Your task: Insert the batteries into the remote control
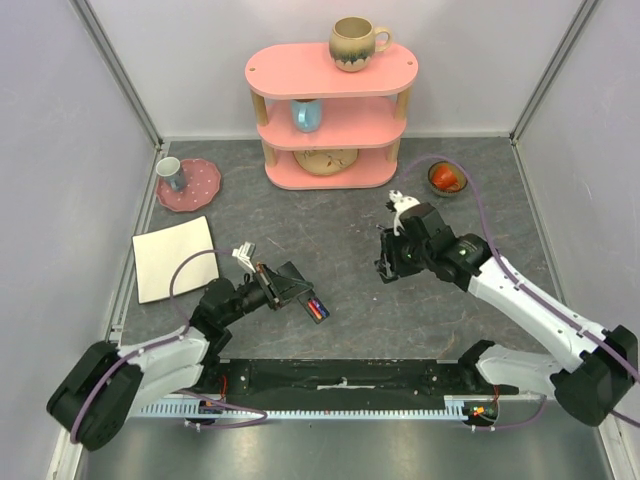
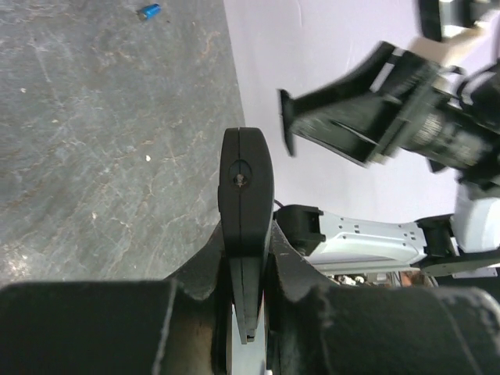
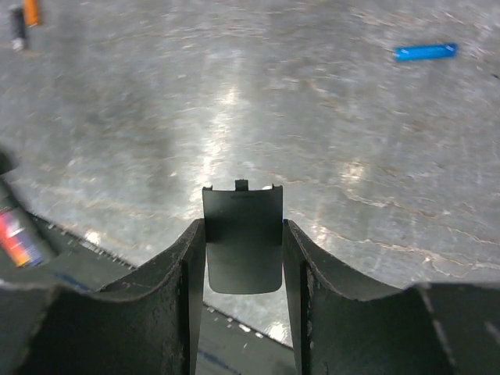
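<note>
My left gripper (image 1: 283,285) is shut on the remote control (image 1: 300,292), a slim black bar held well above the table at centre-left. Red and purple batteries (image 1: 316,309) sit in its open compartment. In the left wrist view the remote control (image 2: 247,187) stands edge-on between the fingers. My right gripper (image 1: 388,265) hovers mid-table, shut on a small black cover piece (image 3: 242,211) clamped by its side edges. A blue battery (image 3: 426,51) lies loose on the grey tabletop. An orange battery (image 3: 30,11) and a dark grey battery (image 3: 16,27) lie together further off.
A pink three-tier shelf (image 1: 330,110) with a mug (image 1: 355,42) and a blue cup (image 1: 307,114) stands at the back. A pink plate (image 1: 200,190) with a cup, a white square slab (image 1: 175,258) and a small bowl (image 1: 446,178) sit around the table. Walls enclose three sides.
</note>
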`<state>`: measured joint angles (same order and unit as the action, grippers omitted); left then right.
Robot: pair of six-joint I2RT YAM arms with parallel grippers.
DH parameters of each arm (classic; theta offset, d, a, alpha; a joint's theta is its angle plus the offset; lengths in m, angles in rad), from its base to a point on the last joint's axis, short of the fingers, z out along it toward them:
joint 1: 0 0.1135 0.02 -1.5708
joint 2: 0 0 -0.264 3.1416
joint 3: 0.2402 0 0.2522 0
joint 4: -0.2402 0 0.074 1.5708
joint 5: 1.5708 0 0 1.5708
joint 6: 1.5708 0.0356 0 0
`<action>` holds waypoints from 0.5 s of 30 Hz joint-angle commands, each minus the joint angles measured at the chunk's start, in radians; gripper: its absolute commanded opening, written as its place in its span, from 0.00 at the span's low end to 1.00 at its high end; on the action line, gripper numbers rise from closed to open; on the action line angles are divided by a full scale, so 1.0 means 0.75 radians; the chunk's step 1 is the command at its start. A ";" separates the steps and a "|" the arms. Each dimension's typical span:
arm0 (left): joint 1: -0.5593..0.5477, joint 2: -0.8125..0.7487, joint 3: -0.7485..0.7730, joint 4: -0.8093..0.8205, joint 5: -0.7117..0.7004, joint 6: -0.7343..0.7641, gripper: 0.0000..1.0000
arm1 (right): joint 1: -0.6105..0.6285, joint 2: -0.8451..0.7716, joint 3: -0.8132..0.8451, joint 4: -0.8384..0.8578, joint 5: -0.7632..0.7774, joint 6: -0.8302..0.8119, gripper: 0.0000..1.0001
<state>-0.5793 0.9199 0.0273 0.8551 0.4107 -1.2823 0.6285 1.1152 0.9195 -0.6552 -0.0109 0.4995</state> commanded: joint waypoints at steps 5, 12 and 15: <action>-0.031 0.266 0.072 0.451 -0.106 -0.008 0.02 | 0.358 0.196 0.457 -0.353 0.082 -0.040 0.00; -0.046 0.365 0.131 0.510 -0.155 -0.027 0.02 | 0.598 0.400 0.615 -0.399 0.215 0.003 0.00; -0.058 0.428 0.144 0.576 -0.157 -0.076 0.02 | 0.643 0.458 0.656 -0.399 0.254 0.015 0.00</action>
<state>-0.6098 1.1961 0.0967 1.1496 0.3202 -1.2903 1.0744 1.4128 1.3487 -0.9092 0.1120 0.4919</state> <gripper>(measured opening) 0.188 0.470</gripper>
